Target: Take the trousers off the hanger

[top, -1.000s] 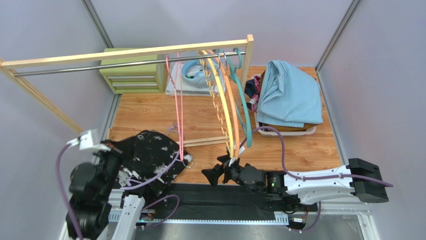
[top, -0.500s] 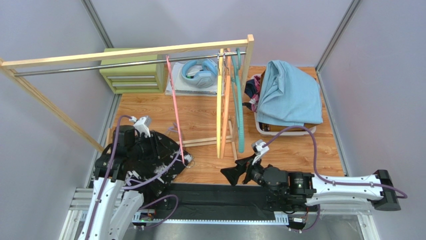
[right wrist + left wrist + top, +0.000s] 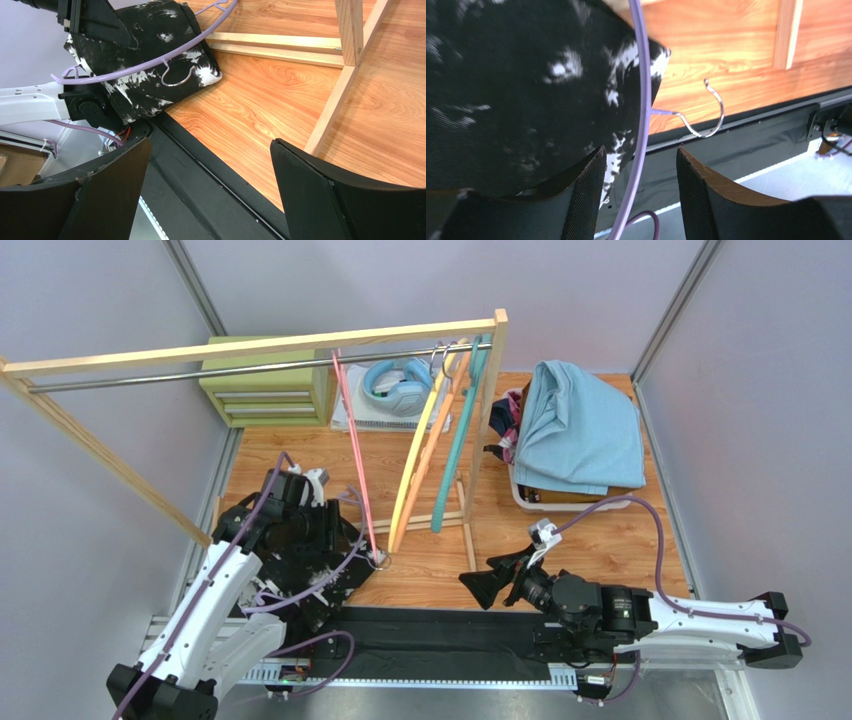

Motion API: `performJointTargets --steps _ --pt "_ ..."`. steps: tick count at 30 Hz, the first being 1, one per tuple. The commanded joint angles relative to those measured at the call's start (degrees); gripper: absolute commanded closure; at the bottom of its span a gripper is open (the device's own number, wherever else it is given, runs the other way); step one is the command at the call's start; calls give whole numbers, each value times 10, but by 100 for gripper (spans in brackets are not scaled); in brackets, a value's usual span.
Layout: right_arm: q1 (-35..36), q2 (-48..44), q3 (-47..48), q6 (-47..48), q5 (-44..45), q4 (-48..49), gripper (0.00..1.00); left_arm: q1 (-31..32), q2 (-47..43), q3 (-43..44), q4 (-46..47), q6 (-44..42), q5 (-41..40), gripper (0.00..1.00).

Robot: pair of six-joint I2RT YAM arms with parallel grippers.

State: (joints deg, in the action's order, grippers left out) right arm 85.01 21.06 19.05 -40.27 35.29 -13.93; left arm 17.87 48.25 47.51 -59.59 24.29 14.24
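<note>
Left tool (image 3: 640, 156) is spread open, lavender hanger (image 3: 644, 75) running loose between its fingers (image 3: 581, 190), over the black speckled trousers (image 3: 516, 90) at the near-left corner of the bench (image 3: 736, 60). Right tool (image 3: 210, 145) gaping wide, holding nothing.

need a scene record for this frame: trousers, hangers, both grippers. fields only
black white-speckled trousers: folded on the wooden table, near left
thin lavender hanger with metal hook: lying across them; threaded through or not, unclear
left gripper: open above the trousers, hanger wire between the fingers, ungripped
right gripper: open, empty, over the near edge
wooden rack: pink hanger, yellow hanger, orange hanger, teal hanger, all bare
light blue cloth garment: heaped on the white basket, far right
</note>
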Motion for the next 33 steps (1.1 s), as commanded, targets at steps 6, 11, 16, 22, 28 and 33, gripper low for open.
performJointTargets --steps 6,11,16,22,28,33 --pt "0 -49 0 -8 15 -42 4 8 40 4 35 13 -18 37" --pt "0 -85 -7 4 22 -47 4 22 47 -1 27 20 2 37" --pt "-1 -88 -8 7 27 -49 4 62 112 -7 31 12 38 41" --pt "-1 -82 -3 2 21 -48 4 95 158 -3 33 9 26 58" --pt "0 -60 -2 5 14 -38 4 95 169 0 37 8 27 86" --pt "0 -8 12 44 -7 0 4 81 99 19 41 29 48 100"
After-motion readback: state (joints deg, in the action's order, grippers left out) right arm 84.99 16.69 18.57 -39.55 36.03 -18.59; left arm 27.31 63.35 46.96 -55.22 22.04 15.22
